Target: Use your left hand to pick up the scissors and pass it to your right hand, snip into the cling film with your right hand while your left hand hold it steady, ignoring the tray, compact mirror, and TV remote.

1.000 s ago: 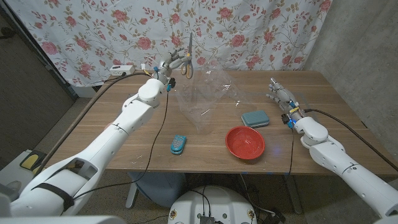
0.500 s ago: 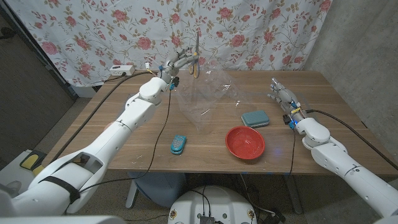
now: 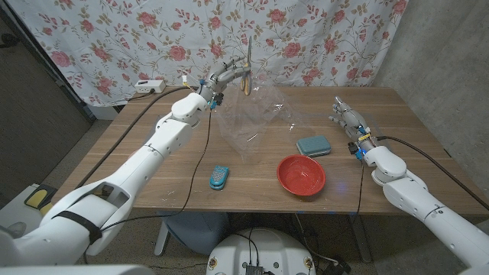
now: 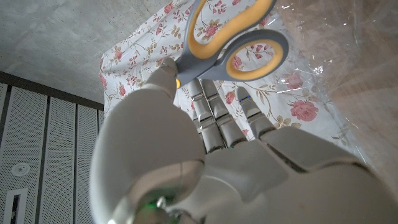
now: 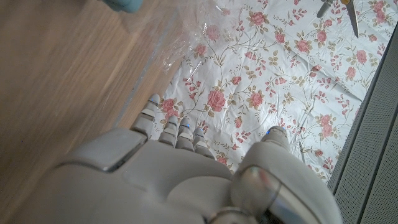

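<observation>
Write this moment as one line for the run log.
left hand: holds scissors raised | right hand: open, waiting | cling film: uncut

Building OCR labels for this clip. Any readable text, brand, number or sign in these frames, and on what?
None legible.
TV remote: button markings too small to read.
Compact mirror: plain teal lid, no lettering visible.
Scissors held in the left hand: grey and yellow handles show no brand mark.
White box at the table's far edge: too small to tell.

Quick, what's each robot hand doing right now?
Left hand: holding the yellow-and-grey-handled scissors up in the air.
Right hand: open, holding nothing.
</observation>
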Available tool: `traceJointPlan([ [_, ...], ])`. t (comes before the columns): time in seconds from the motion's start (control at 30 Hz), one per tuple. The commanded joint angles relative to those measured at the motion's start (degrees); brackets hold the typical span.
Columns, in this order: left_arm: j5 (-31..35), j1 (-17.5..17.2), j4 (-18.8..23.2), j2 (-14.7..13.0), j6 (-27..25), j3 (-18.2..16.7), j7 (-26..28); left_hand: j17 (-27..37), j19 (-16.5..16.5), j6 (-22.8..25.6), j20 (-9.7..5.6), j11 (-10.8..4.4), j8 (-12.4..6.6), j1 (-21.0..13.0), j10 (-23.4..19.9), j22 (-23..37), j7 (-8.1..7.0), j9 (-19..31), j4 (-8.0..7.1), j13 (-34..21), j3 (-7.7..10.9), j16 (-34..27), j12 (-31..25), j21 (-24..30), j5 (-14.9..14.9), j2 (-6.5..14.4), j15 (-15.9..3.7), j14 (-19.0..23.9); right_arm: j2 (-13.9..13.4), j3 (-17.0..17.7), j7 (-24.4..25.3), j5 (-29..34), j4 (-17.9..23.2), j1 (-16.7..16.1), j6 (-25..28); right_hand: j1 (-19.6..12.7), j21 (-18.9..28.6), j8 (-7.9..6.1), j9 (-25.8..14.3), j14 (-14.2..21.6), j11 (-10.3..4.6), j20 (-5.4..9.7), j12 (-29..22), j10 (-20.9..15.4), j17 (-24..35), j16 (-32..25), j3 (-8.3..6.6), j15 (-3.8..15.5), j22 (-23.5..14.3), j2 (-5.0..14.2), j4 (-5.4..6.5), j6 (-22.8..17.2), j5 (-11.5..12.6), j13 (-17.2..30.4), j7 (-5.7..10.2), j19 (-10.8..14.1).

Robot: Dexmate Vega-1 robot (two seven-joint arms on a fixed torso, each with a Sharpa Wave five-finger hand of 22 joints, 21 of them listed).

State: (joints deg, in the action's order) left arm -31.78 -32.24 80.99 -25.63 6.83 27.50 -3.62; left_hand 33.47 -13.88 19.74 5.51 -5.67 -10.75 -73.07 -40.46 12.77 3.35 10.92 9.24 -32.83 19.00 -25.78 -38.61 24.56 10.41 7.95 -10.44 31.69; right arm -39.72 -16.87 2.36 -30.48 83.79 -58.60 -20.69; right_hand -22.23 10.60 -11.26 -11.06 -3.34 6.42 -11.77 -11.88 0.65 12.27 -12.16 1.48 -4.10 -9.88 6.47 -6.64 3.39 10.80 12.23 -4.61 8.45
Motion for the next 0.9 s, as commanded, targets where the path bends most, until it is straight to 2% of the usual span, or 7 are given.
traceJointPlan([
  [0.03, -3.3, 2.0, -1.9, -0.6, 0.8, 0.5, -9.0, 0.3, 0.5, -0.5, 0.31, -6.11, 0.13, -0.2, -6.2, -0.1, 0.0, 0.2, -0.28, 0.0, 0.12, 0.4, -0.6, -0.1, 0.5, 0.5, -1.97, -2.1, -0.1, 0.4, 0.3, 0.0, 1.1, -1.0, -0.4, -0.1, 0.4, -0.31, -0.2, 0.0, 0.35, -0.31, -0.3, 0.3, 0.0, -0.3, -0.38, -0.33, 0.0, 0.12, -0.04, -0.2, -0.2, 0.2, 0.07, -0.2],
  [0.43, -6.3, 6.2, -9.1, 1.0, 1.5, 1.6, -19.0, 0.5, 1.5, -1.0, 0.64, -6.24, 0.23, -0.1, -5.9, -0.2, -0.3, 0.2, -0.38, 0.0, 0.06, 0.8, -1.0, -0.4, 0.5, 0.6, -2.04, -2.5, -0.4, 0.9, 0.9, -0.1, 3.0, -2.5, -0.2, -0.2, 0.3, -0.32, -0.2, -0.1, 0.31, -0.31, -0.3, 0.3, 0.0, -0.3, -0.48, -0.29, 0.0, 0.12, -0.09, -0.2, -0.2, 0.2, 0.05, -0.2],
  [0.6, -6.7, 6.6, -10.2, 1.7, 2.0, 1.5, -19.8, 0.6, 1.6, -1.2, 0.7, -6.25, 0.3, -0.1, -5.8, -0.2, -0.37, 0.2, -0.39, -0.1, 0.03, 0.9, -1.1, -0.4, 0.5, 0.6, -2.07, -2.6, -0.7, 1.1, 0.9, 0.0, 3.7, -2.8, -0.1, -0.3, 0.3, -0.33, -0.2, -0.1, 0.28, -0.35, -0.5, -0.1, 0.0, -0.3, -0.62, -0.46, 0.0, 0.2, -0.18, -0.2, -0.2, 0.2, 0.14, -0.3],
  [0.73, -7.9, 7.2, -11.4, 2.5, 2.3, 1.3, -21.9, 0.8, 1.6, -1.3, 0.79, -6.23, 0.29, 0.0, -5.6, -0.3, -0.36, 0.2, -0.41, -0.1, 0.01, 0.9, -1.1, -0.4, 0.5, 0.7, -2.12, -2.5, -1.0, 1.1, 0.8, 0.2, 4.2, -2.8, 0.0, -1.0, 0.2, -0.28, -0.2, 0.0, -0.29, -0.36, -1.2, -1.8, 0.0, -0.3, -1.06, -0.78, -0.1, 0.45, -0.51, 0.0, -0.1, 0.3, 0.28, -0.6],
  [0.9, -9.3, 7.8, -12.6, 3.3, 1.9, 1.2, -24.4, 0.9, 1.6, -1.5, 0.84, -6.22, 0.29, -0.1, -5.5, -0.3, -0.33, 0.2, -0.39, -0.1, 0.03, 1.0, -1.2, -0.3, 0.4, 0.7, -2.17, -2.6, -1.0, 1.0, 0.3, 0.7, 4.3, -2.4, -0.8, -3.1, 0.3, -0.33, -0.2, 0.4, -1.39, -0.31, -2.8, -6.2, 0.1, -0.5, -2.12, -0.77, -0.1, 0.7, -1.48, 0.3, -0.1, 0.7, 0.54, -0.7],
])
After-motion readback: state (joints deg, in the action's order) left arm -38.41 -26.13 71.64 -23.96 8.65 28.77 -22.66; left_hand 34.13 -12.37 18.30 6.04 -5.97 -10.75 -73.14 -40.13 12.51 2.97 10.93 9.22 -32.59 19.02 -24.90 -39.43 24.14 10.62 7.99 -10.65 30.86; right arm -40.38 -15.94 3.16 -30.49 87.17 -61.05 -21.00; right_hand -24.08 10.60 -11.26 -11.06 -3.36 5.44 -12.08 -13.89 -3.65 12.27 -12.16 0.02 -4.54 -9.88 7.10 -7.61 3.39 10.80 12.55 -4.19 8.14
